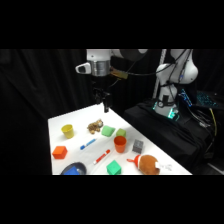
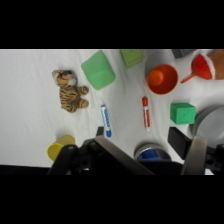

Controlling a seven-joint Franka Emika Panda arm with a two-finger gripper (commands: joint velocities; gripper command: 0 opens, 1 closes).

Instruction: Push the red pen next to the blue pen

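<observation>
The tool (image 1: pixel 105 106) hangs above the far edge of the white tabletop (image 1: pixel 62 122). Its fingers are wide apart. It holds nothing and touches nothing.

Below and toward the camera from the tool lie the two pens, well apart from it. The blue pen (image 1: pixel 88 144) lies nearer the tool; the red pen (image 1: pixel 102 157) lies beyond it, closer to the tabletop's front edge. The two are near each other, roughly parallel and not touching. In the wrist view the blue pen (image 2: pixel 106 121) lies beside the red pen (image 2: pixel 146 112) with bare white surface between them.

Almost under the tool sits a toy tiger (image 1: pixel 95 126), with a green block (image 1: pixel 108 131) beside it. A yellow cup (image 1: pixel 68 131) stands to the tool's left in the side view, and an orange cup (image 1: pixel 120 144) stands past the green block.

Black curtains (image 1: pixel 35 85) hang behind the tabletop, and the room around it is dark.
</observation>
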